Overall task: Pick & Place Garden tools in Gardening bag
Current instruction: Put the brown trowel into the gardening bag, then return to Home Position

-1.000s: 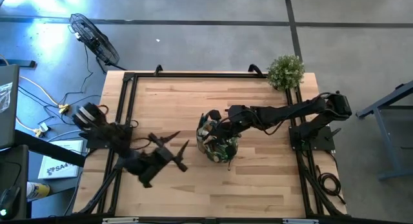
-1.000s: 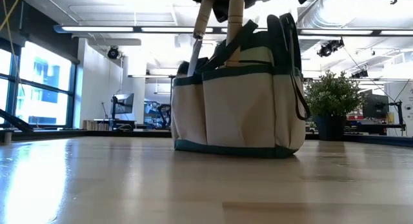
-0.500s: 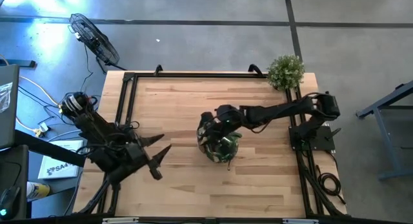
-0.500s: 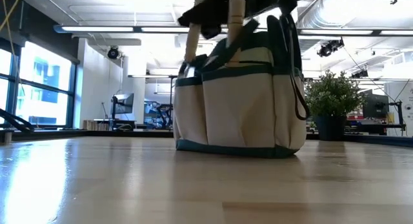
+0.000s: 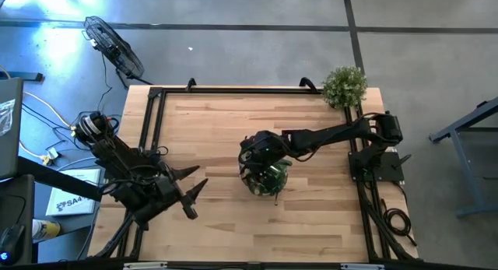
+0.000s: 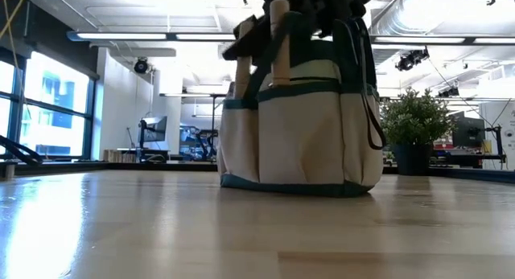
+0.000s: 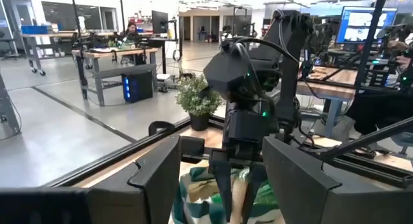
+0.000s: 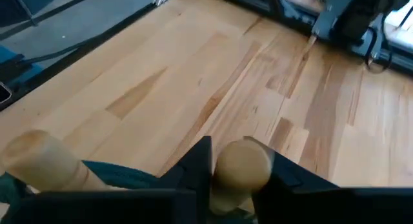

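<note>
The left gripper (image 5: 189, 189) waits at the tabletop's (image 5: 210, 122) left edge, jaws spread and holding nothing, well clear of the work. The right gripper (image 8: 240, 169) hangs directly over the bag (image 6: 299, 122), its jaws opening around the rounded end of a wooden tool handle (image 8: 242, 166), probably to leave it upright in the bag. A second wooden handle (image 8: 40, 161) stands beside those jaws, already in the bag; it and the bag's loop handles crowd the opening. A potted plant (image 5: 343, 85) sits well beyond, at the far corner.
</note>
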Available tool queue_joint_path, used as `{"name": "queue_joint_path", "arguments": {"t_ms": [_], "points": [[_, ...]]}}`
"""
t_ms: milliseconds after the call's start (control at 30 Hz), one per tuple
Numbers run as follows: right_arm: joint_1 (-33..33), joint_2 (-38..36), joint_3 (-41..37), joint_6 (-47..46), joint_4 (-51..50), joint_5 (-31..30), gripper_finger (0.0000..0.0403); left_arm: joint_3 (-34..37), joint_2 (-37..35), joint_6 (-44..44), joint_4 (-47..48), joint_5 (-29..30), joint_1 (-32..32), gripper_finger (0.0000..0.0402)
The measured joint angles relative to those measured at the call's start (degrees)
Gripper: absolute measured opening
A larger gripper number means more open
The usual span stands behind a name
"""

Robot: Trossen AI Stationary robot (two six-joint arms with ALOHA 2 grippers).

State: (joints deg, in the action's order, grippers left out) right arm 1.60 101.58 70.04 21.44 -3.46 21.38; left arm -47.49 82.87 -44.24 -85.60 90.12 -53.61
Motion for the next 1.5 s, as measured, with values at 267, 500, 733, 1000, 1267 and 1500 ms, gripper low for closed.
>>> {"name": "queue_joint_path", "arguments": {"t_ms": [267, 500, 733, 1000, 1267, 1500], "points": [[-0.10, 0.20, -0.11, -0.14, -0.53, -1.98, 0.0172, 2.17, 0.00, 3.73, 0.15, 0.04, -0.04, 0.0212], [-0.08, -1.77, -0.13, 0.63, 0.07, -7.29, 0.0232, 3.46, 0.00, 4.08, 0.17, -0.03, -0.04, 0.0212], [1.36, -11.49, -0.11, 4.24, -3.12, -17.01, 0.0246, 3.48, -0.04, 4.15, 4.38, -0.14, -0.02, 0.0212], [4.01, -27.30, -0.11, 2.17, -12.82, -33.53, 0.0241, 3.46, -0.09, 7.03, 13.11, -0.19, 1.54, 0.0212], [0.83, -41.55, -0.09, -2.22, -24.05, -30.64, 0.0132, 3.18, -9.11, -5.98, 14.02, -0.58, 9.20, 0.0145], [-6.29, -48.35, -0.15, -8.68, -33.17, -19.44, 0.0008, 3.18, -21.49, -9.63, 34.59, -3.17, 17.28, 0.0037]]}}
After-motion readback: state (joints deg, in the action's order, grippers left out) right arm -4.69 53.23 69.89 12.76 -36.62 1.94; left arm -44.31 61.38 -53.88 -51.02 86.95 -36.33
